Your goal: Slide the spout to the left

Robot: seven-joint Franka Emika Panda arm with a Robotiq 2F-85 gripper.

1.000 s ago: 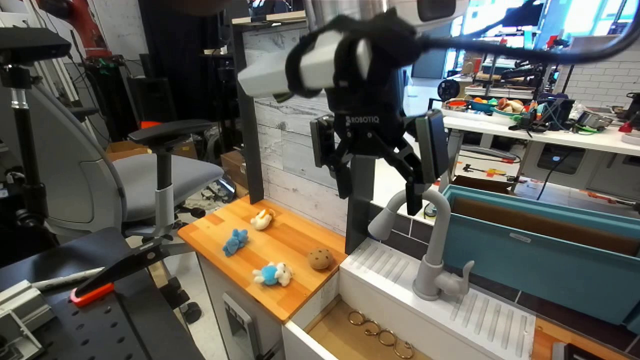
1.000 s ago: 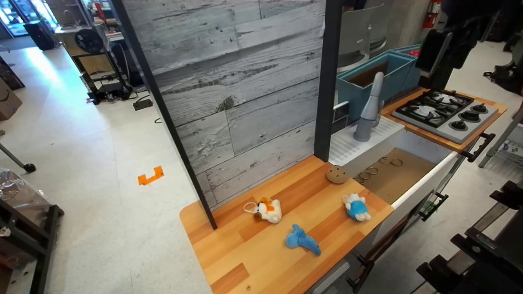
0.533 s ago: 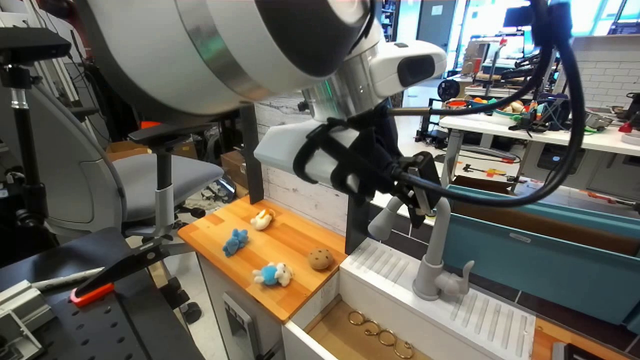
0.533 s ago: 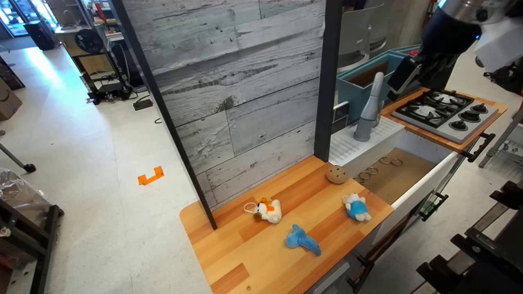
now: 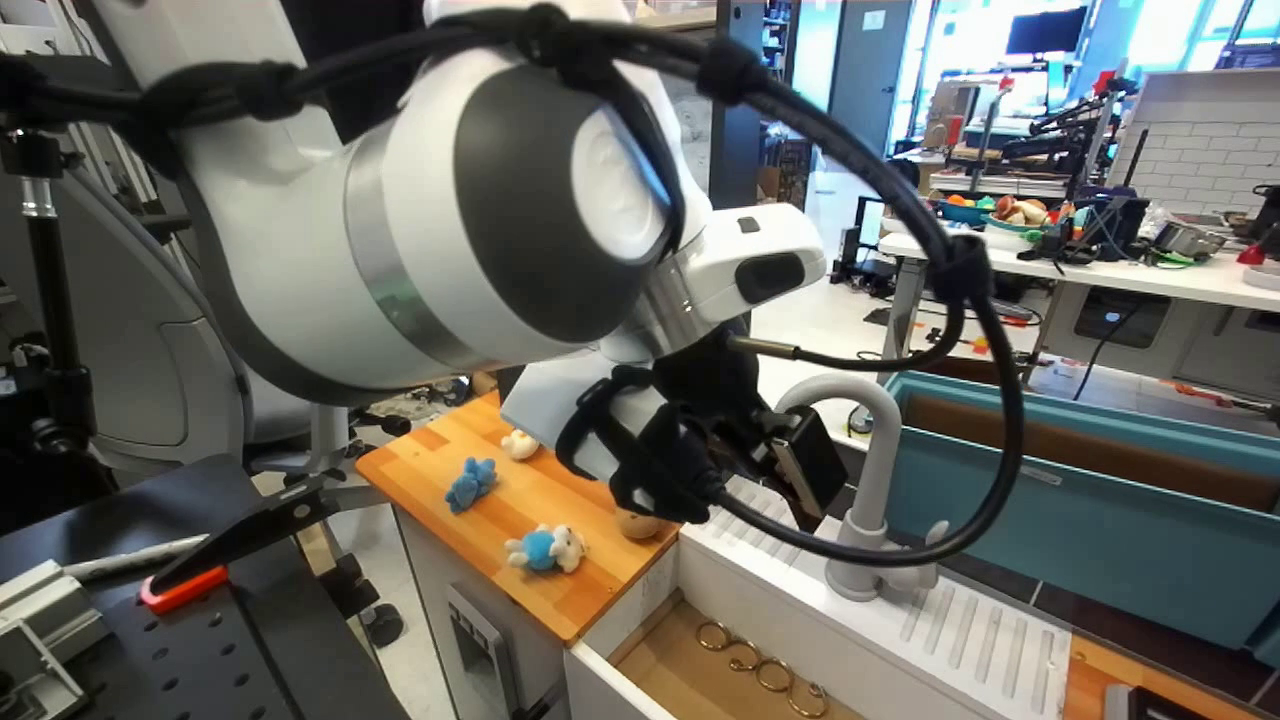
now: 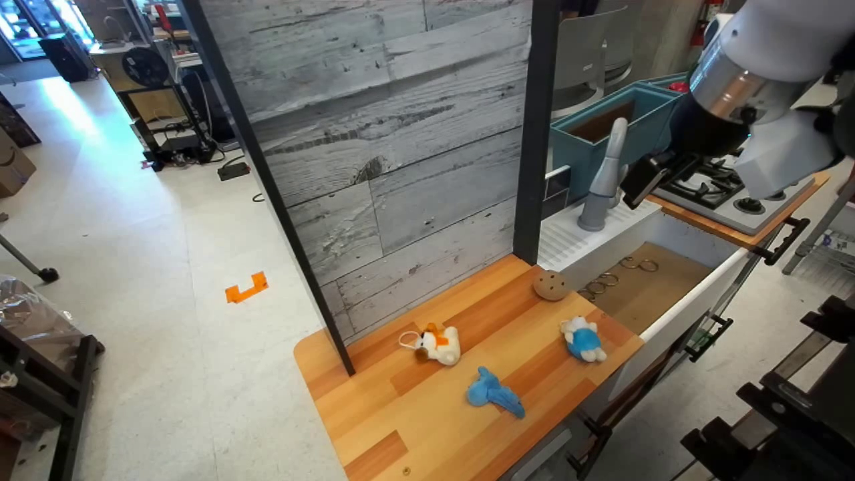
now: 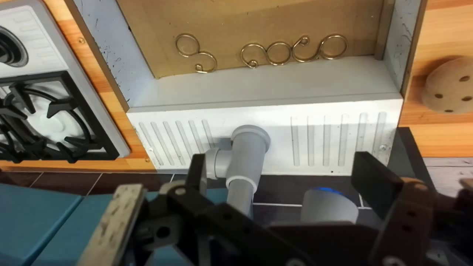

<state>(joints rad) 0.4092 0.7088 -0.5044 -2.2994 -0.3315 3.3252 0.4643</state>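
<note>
The spout, a grey gooseneck pipe, arches up from its post in both exterior views (image 5: 880,450) (image 6: 609,160). My gripper (image 5: 805,480) is in front of its nozzle end and hides it in that exterior view. In the other exterior angle the gripper (image 6: 634,187) is just right of the spout. In the wrist view the gripper (image 7: 279,162) is wide open. The spout's post (image 7: 245,155) and nozzle (image 7: 329,208) show between its fingers; the arch is hidden behind the gripper. I cannot tell whether a finger touches the spout. The grey lever knob (image 7: 218,162) is beside the post.
A blue-green planter box (image 5: 1050,500) stands behind the spout. A stove (image 7: 51,111) lies beside the white sink (image 7: 277,85), which holds gold wire hooks (image 7: 279,53). A wooden counter (image 6: 414,414) bears plush toys (image 6: 584,341) and a brown cookie toy (image 6: 550,285).
My gripper has come down from above the spout and tilted, and is now lower, in front of the nozzle. The arm has swung into view. The spout looks unmoved.
</note>
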